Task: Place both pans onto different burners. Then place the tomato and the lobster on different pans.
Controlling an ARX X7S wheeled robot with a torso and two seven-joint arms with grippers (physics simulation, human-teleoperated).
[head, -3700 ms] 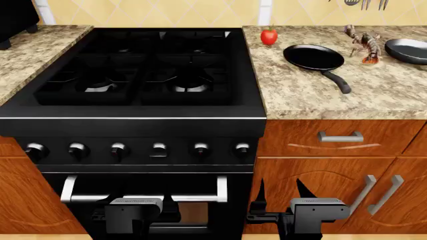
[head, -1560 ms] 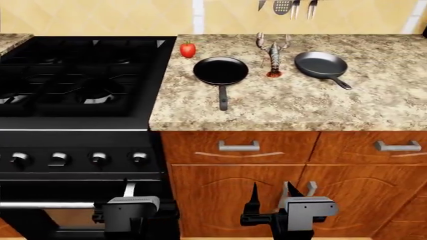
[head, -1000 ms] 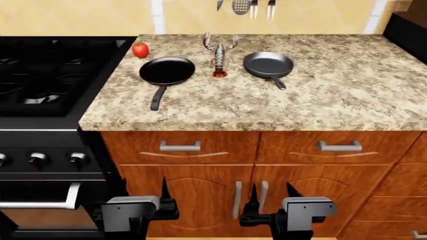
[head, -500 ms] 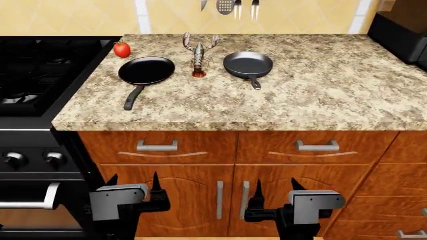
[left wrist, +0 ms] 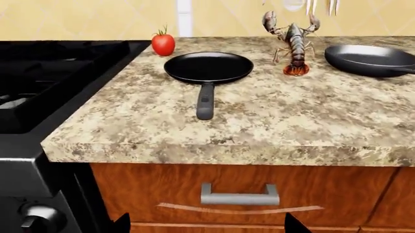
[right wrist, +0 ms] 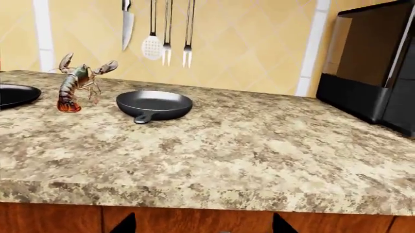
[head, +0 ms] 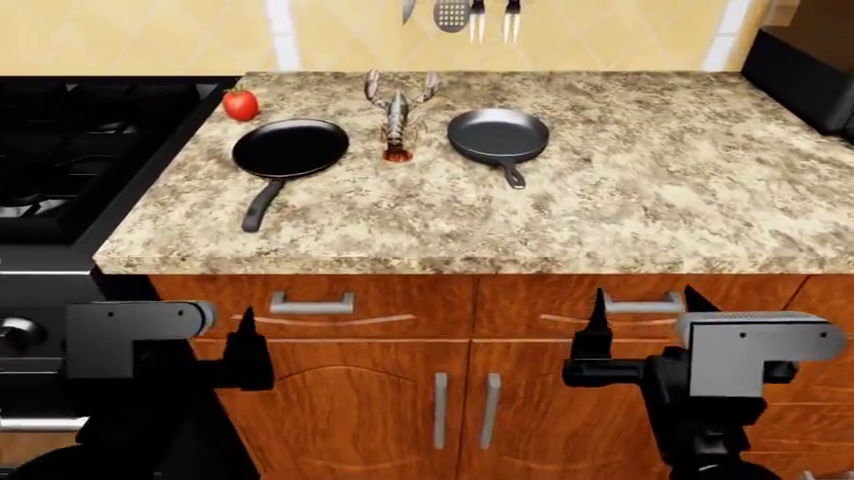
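Note:
The matte black pan (head: pixel 290 148) lies on the granite counter (head: pixel 641 200) near the stove, its handle towards me. The tomato (head: pixel 240 104) sits behind it to the left. The lobster (head: pixel 398 115) lies between it and the glossier grey pan (head: pixel 497 133). A burner (head: pixel 34 205) shows under the grates at far left. My left gripper (head: pixel 220 322) and right gripper (head: pixel 646 298) are open and empty, below the counter edge in front of the drawers. The left wrist view shows the black pan (left wrist: pixel 208 67), tomato (left wrist: pixel 163 43) and lobster (left wrist: pixel 295 41). The right wrist view shows the grey pan (right wrist: pixel 154 103).
The black stove (head: pixel 80 150) adjoins the counter on the left. Drawer handles (head: pixel 311 303) and cabinet doors face my grippers. A dark appliance (right wrist: pixel 376 73) stands at the counter's back right. Utensils (right wrist: pixel 155 34) hang on the wall behind the pans.
The view slid right from the stove to the counter. Both grippers have risen from cabinet-door height to drawer height and moved apart. Pans, tomato and lobster have not moved.

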